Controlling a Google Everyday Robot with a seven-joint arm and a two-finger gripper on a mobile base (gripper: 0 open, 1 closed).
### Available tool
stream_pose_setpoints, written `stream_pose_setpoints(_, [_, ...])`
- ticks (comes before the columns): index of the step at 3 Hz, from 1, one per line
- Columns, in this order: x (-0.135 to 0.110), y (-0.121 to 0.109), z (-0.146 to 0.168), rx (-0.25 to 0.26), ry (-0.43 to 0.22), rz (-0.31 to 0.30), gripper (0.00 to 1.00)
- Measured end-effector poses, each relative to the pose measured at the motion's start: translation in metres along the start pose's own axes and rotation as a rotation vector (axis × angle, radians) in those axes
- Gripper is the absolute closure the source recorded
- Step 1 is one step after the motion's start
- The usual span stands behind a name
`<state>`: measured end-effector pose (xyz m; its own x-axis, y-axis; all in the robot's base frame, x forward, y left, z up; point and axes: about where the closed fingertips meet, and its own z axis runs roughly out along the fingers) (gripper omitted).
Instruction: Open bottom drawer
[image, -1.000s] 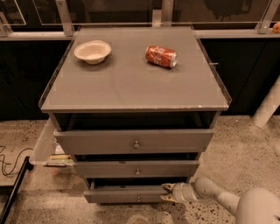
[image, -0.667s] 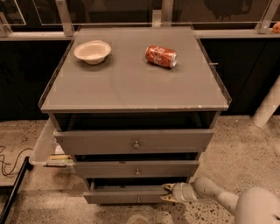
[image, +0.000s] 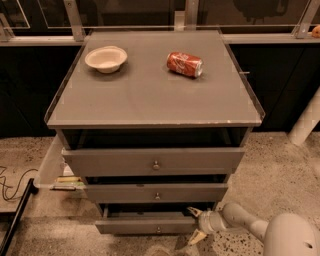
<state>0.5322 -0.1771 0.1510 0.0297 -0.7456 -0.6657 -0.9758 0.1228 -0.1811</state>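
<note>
The grey cabinet (image: 150, 95) has three drawers, each pulled out a little. The bottom drawer (image: 145, 225) is the lowest, with a narrow flat grey front and a small round knob (image: 158, 230). A dark gap shows above its front. My gripper (image: 196, 224) is at the right end of the bottom drawer's front, reaching in from the lower right. Its pale fingers are spread apart, one (image: 192, 211) above the front's top edge and one (image: 195, 238) below it. The arm (image: 250, 225) trails off to the bottom right corner.
A white bowl (image: 106, 58) and a red soda can (image: 184, 64) on its side rest on the cabinet top. A clear bin with papers (image: 55, 172) stands left of the cabinet. A black cable (image: 12, 185) lies on the speckled floor at left. A white post (image: 306, 122) stands at right.
</note>
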Motion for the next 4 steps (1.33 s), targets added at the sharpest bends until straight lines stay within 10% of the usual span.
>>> stream_pose_setpoints(3, [-0.023,0.045,-0.054,0.046,0.046,-0.014,0.83])
stream_pose_setpoints(4, [-0.027,0.066,-0.064,0.058,0.042,-0.001,0.0])
